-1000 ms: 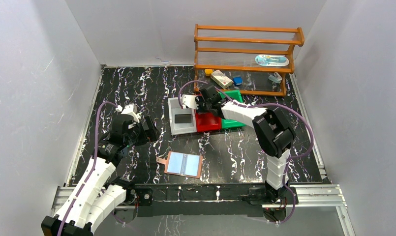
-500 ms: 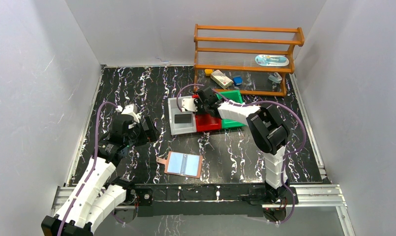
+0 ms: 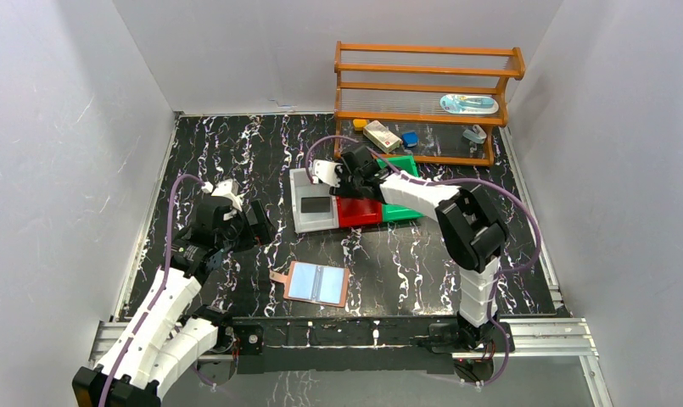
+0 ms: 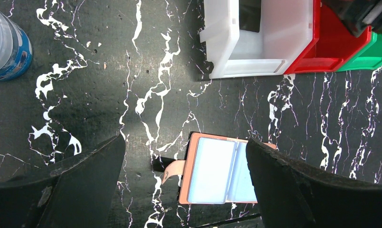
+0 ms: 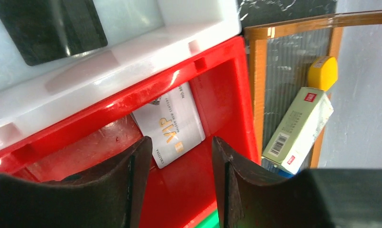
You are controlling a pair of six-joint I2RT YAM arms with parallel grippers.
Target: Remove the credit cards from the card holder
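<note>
opening over the red bin (image 5: 227,95), my right gripper (image 5: 181,142) has its fingers apart now, pressed together a second ago; the card (image 5: 172,126) lies flat in the bin just beyond the tips, released, so one is out; my left gripper (image 4: 186,145) hangs spread wide, the open wallet (image 4: 217,173) below, between its tips, untouched; only the right wrist view shows the card; overhead the arm hides it; whether the pockets hold more i cannot tell.
</note>
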